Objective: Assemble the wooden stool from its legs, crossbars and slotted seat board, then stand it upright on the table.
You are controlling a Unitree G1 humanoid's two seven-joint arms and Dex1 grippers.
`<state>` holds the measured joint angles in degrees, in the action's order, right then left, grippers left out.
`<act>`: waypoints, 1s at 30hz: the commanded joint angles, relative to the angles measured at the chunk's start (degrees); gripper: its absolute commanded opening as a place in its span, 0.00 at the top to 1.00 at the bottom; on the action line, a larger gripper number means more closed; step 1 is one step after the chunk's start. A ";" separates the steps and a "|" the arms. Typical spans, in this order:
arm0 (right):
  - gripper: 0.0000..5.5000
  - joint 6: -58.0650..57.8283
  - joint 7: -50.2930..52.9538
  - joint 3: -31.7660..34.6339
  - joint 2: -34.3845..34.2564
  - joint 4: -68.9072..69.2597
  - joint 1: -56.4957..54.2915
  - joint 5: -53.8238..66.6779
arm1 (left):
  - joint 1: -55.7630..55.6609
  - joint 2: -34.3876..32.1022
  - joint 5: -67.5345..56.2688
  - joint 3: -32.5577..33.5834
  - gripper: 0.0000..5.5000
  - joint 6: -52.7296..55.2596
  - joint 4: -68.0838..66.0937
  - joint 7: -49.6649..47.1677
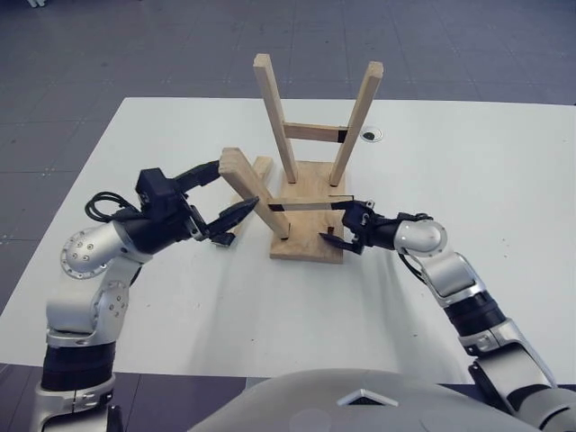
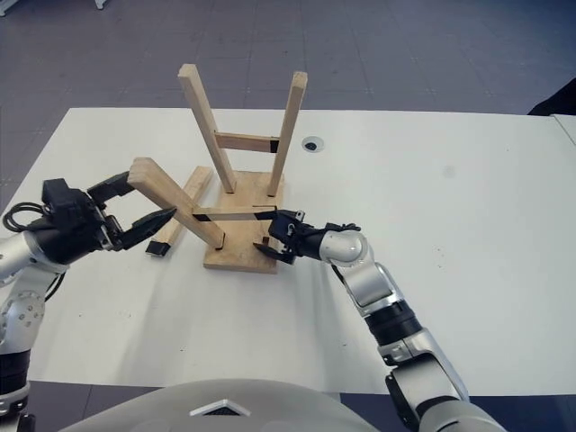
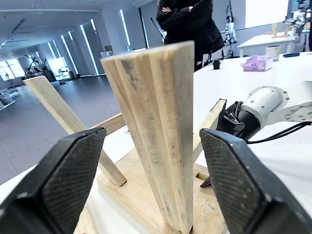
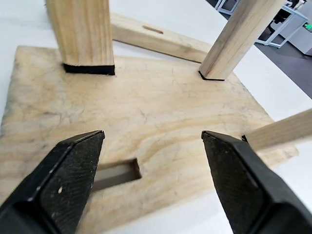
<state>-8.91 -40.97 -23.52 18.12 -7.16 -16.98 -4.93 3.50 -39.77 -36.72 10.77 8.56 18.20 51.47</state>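
At the upturned seat board [image 1: 310, 236] on the table [image 1: 450, 180], my left pincer [image 1: 236, 185] stands wide astride the near leg [image 1: 270, 216], and my right pincer [image 4: 152, 139] is wide above the empty slot [image 4: 117, 174]. Recommendation: steady that leg squarely (crossbar [image 1: 310, 204] level) before seating the loose leg [image 2: 187, 202].

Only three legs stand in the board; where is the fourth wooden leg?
In the head views, the loose pale wooden leg lies flat on the white table on the robot's left, alongside the left edge of the flat wooden seat board.
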 commanded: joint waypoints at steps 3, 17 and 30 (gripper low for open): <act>0.33 1.01 1.65 -3.36 3.45 -5.92 0.43 -6.96 | -2.13 -0.44 -2.53 3.00 0.35 3.36 0.28 -0.10; 0.33 2.72 6.26 -5.16 4.26 -11.89 0.10 -9.48 | -38.59 1.70 -29.42 6.72 0.39 25.47 1.37 -38.12; 0.33 0.46 7.16 -4.75 5.93 -6.84 2.29 -10.28 | -37.74 10.09 -30.43 -0.46 0.56 40.73 0.97 -50.89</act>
<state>-2.64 -32.90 -27.07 20.54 -10.22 -19.27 -10.99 -33.56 -28.87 -65.45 10.06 46.65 17.79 1.22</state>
